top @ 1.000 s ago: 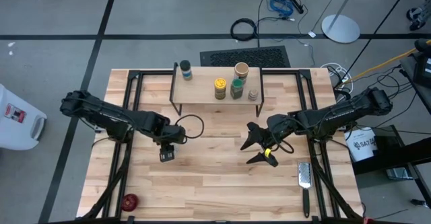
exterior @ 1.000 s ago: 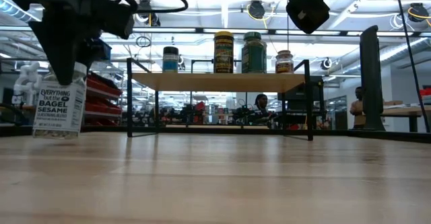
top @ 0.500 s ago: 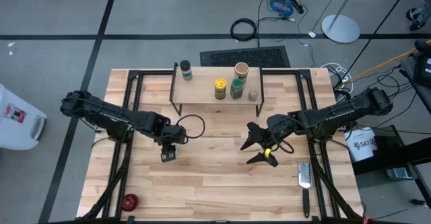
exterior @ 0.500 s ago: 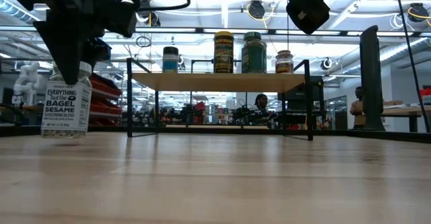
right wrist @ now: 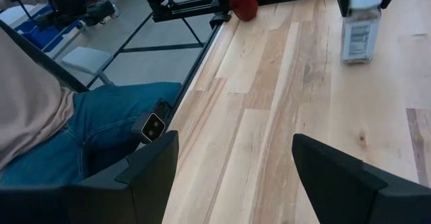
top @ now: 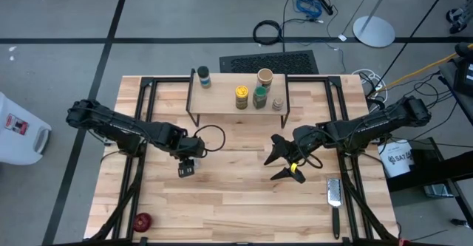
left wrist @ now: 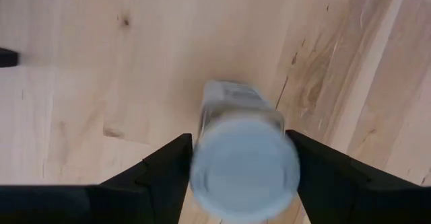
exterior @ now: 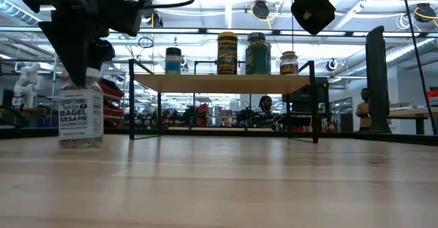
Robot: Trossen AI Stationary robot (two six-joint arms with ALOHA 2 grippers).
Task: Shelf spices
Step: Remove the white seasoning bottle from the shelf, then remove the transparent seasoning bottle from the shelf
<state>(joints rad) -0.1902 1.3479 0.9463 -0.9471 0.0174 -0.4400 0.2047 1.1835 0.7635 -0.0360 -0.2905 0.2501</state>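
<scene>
Low view: wooden table (exterior: 233, 187), lab behind.

Five spice jars in all. Four stand on the one shelf (top: 222, 102): a dark-lidded jar (top: 203, 77), a yellow jar (top: 241, 97), a green-lidded jar (top: 259, 97) and a small jar (top: 277, 105) at the end. A tan tub (top: 264, 77) stands on the shelf too. The fifth, a white-capped bagel sesame jar (exterior: 81, 113), stands on the table (top: 236, 202). One red round object (top: 142, 220), one metal grater (top: 334, 194), two robot arms, and one seated person (right wrist: 81, 126).
</scene>
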